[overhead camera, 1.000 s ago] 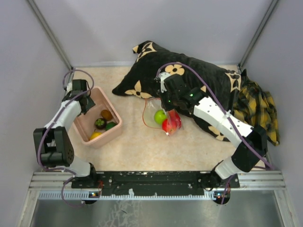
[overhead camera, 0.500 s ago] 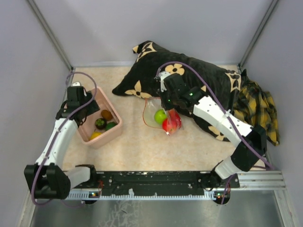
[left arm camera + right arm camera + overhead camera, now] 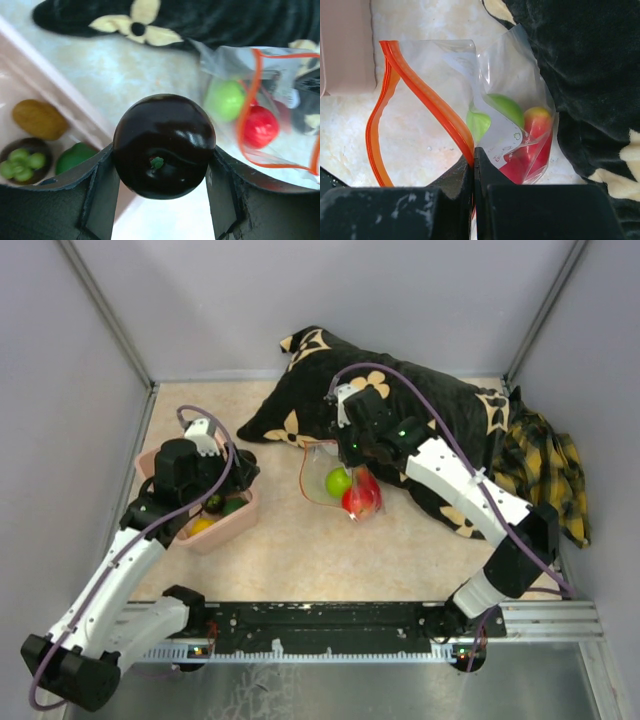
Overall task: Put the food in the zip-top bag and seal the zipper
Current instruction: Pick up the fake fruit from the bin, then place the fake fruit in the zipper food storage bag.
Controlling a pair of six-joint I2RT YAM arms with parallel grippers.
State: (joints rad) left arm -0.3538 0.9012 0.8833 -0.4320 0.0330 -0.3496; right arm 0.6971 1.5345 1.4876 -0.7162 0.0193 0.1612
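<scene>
My left gripper (image 3: 243,471) is shut on a dark purple round fruit (image 3: 164,145) and holds it above the pink tub's right rim, left of the bag. The clear zip-top bag (image 3: 322,472) lies open on the table, its red-orange zipper strip (image 3: 427,97) looped wide. A green fruit (image 3: 338,481) and red fruits (image 3: 360,500) sit inside the bag. My right gripper (image 3: 474,159) is shut on the zipper strip and holds the bag's mouth up. The bag also shows in the left wrist view (image 3: 280,75).
The pink tub (image 3: 228,530) at the left holds a brown piece (image 3: 39,119), a dark one with a green top (image 3: 22,160) and a green one (image 3: 75,156). A black flowered pillow (image 3: 420,400) lies behind the bag. A yellow plaid cloth (image 3: 545,465) lies at the right.
My left arm has swung from the tub's far left side across the tub to the right, towards the bag. The right arm and bag have barely moved.
</scene>
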